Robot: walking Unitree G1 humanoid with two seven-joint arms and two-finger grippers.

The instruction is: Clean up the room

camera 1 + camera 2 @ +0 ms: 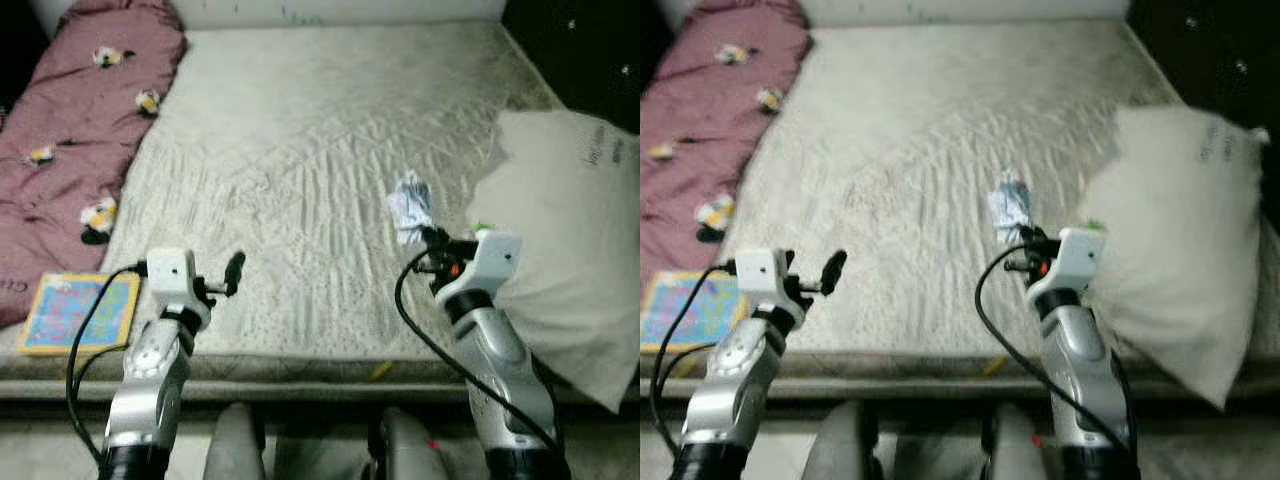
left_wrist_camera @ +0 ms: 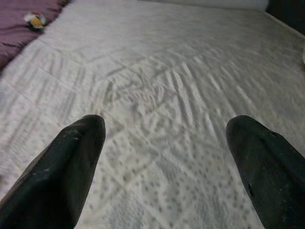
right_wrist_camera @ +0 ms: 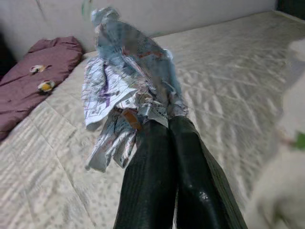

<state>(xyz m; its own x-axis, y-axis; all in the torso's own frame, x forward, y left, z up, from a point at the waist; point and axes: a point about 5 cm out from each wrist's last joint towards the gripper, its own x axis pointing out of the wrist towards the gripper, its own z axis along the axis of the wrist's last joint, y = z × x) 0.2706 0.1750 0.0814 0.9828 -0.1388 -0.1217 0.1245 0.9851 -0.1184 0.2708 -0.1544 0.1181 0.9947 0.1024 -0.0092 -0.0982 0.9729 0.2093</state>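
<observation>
Pick-up step, by the look of it: the right hand (image 1: 428, 238) has its two black fingers (image 3: 162, 162) pressed together on a crumpled paper wrapper (image 1: 410, 205), white and blue w/ print on it. Wrapper sits at the fingertips over the bed (image 1: 300, 150), right-of-middle, nearer the front edge than the head end. It's lifted clear of the quilted cover.

Left hand (image 1: 236, 266) hovers well up over the front part of the bed, fingers (image 2: 71, 157) spread wide, nothing between them.

Next move, I'd guess: carry the wrapper to a bin, wherever that is. Grip looks to be on one edge of the wad only, so it could slip; a slow carry seems wise.

Other bits: big white pillow (image 1: 570, 240) lies at the bed's right edge, just beside the right arm, prob. brushing the wrist, so it crowds any swing out that way. Pink flowered duvet (image 1: 80, 120) is bunched along the left edge. Colourful children's book (image 1: 80, 312) lies at the front left corner, still to tidy.
</observation>
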